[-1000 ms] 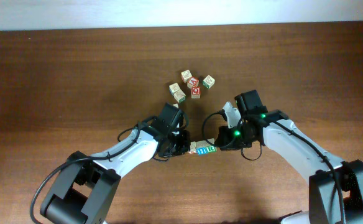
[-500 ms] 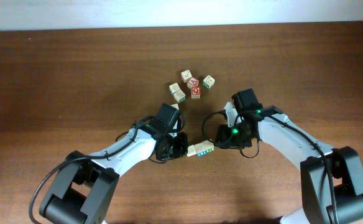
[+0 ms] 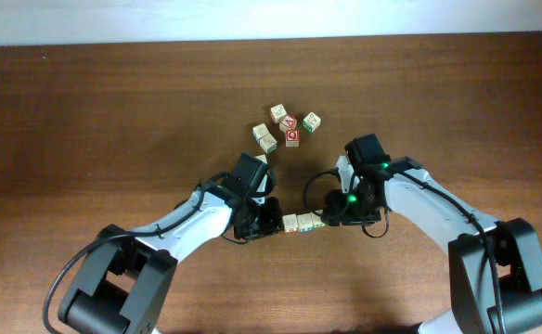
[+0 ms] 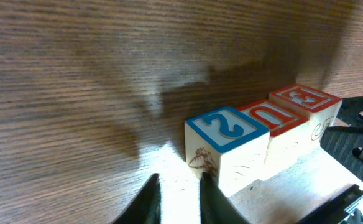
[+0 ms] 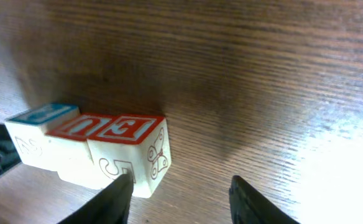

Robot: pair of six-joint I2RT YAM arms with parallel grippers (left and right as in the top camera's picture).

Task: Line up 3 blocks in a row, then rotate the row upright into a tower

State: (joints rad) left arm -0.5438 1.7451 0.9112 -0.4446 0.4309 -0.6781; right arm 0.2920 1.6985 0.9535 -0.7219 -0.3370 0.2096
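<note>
A dark brown wooden table fills the overhead view, with a pale strip along its far edge. Past the middle sits a loose cluster of six cubes. Two red cubes touch at its centre, one nearer than the other. A beige cube lies on the far side, a green-edged cube to the right, and two touching cubes sit slightly apart on the left.

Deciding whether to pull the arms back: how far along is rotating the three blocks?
Looks done: the three blocks lie flat in one touching row on the table. In hand: nothing. The left pincer and right pincer stand open at the row's ends, gripping no block. Left: backing both arms away. I cannot tell whether the row's angle is the wanted one.
</note>
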